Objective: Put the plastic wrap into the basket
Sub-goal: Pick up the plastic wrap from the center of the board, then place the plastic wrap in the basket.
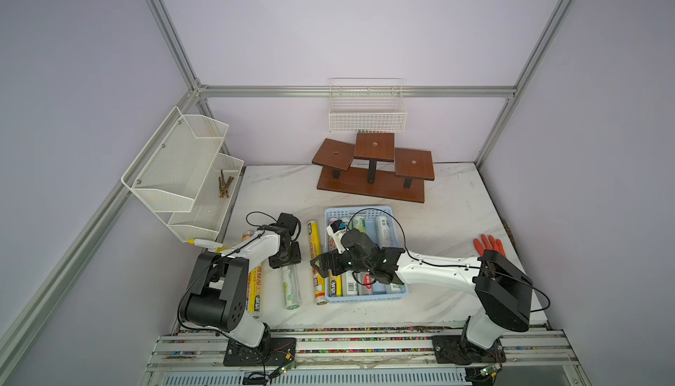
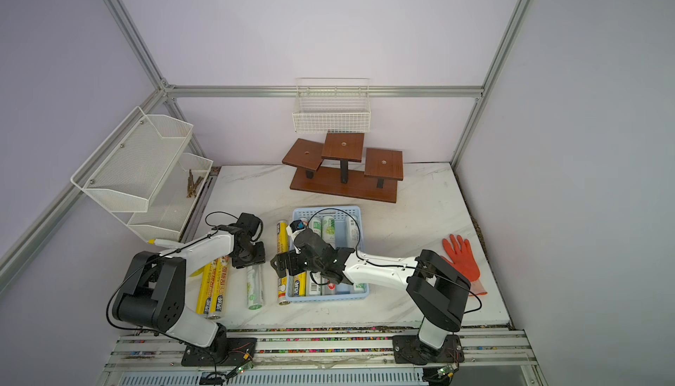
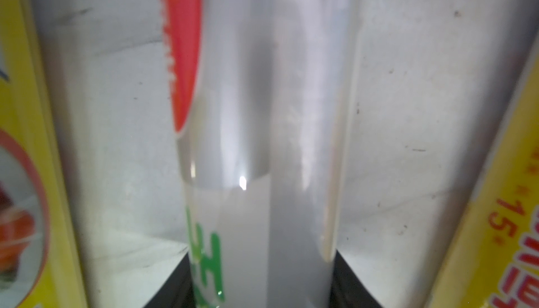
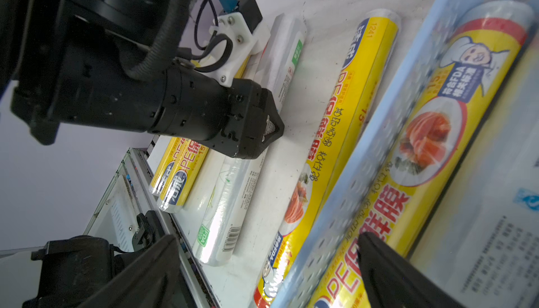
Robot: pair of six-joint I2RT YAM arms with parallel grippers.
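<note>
Nearest me, at 8 o'clock from the basket (image 1: 369, 297), a pair of yellow rolls (image 2: 219, 289) lies side by side on the worktop (image 1: 456, 212), both plain in a top view. In a top view my left arm hides most of the pair (image 1: 255, 289).

At 9 o'clock from the basket the silvery-white roll (image 1: 291, 289) lies flat, running from 6 to 12. My left end effector (image 1: 286, 258) sits over its far half. Both top views give only the back of the wrist there. The left wrist view shows what they hide: the roll fills the gap between my fingers (image 3: 350, 292), with dark pads against both its sides, so I am clenched on it. The right wrist view shows the same grip from the side, tips down around the roll.

Just beside the basket's 9 o'clock wall lies the long yellow roll (image 1: 315, 256). My right end effector (image 1: 320, 261) hangs above it and that wall, released, jaws wide, holding nothing. Its wrist view alone shows the spread: one finger (image 4: 388, 271) is over the yellow roll in the basket (image 4: 431, 146), the other out over the worktop.

Deeper in the basket, green-printed silvery rolls (image 1: 385, 232) lie alongside. At 3 o'clock lies an orange glove (image 1: 489, 245). At 12 o'clock is a wooden stand (image 1: 372, 172), with a white wire basket (image 1: 367, 117) on the wall beyond.
</note>
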